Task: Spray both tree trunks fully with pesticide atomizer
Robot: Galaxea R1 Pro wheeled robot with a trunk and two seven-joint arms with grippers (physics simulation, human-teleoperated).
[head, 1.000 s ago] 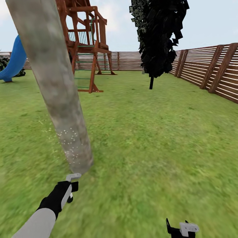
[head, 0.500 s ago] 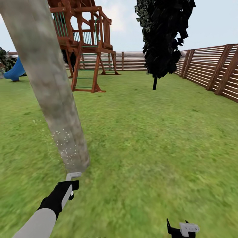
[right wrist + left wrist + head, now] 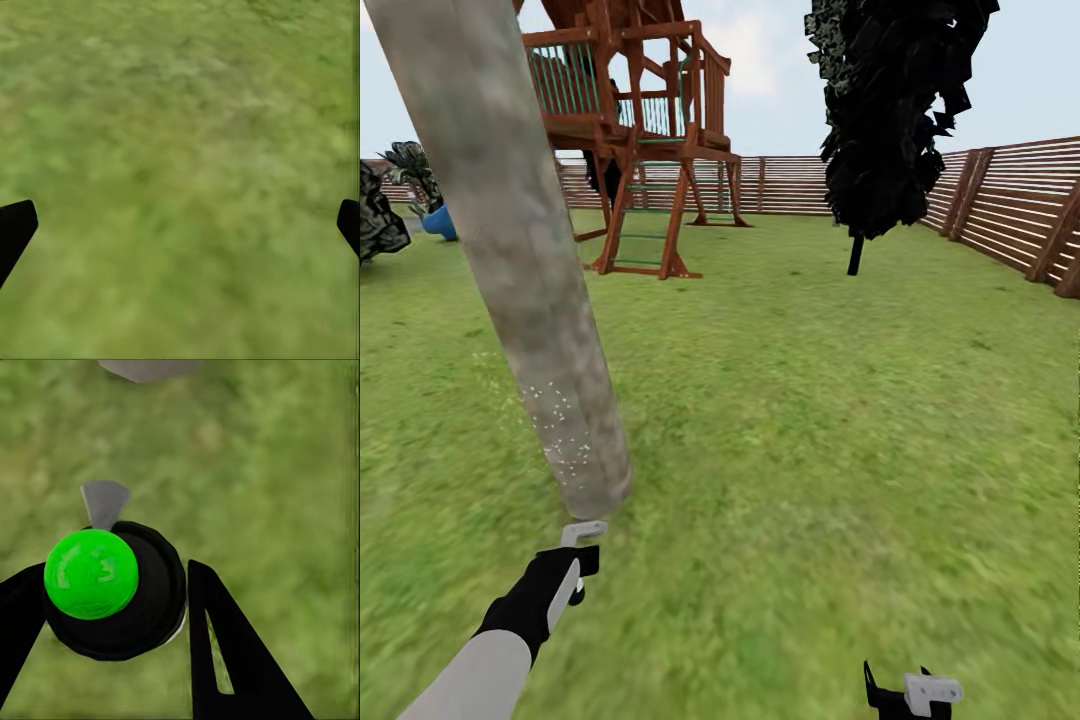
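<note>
My head camera looks forward and down across the green grass lawn (image 3: 810,420), just behind the pale grey-beige mottled tree trunk (image 3: 520,260). My left wrist camera sits close over its end effector (image 3: 112,607), facing grass. My right wrist camera does likewise, sharing that lawn.

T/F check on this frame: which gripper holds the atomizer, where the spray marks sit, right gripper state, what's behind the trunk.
1. The left gripper holds the pesticide atomizer. True.
2. White spray specks sit on the lower tree trunk. True.
3. The right gripper is shut on a bottle. False: its fingers are spread wide over bare grass.
4. A brick wall stands behind the trunk. False: a wooden play tower and a slatted fence stand there.
</note>
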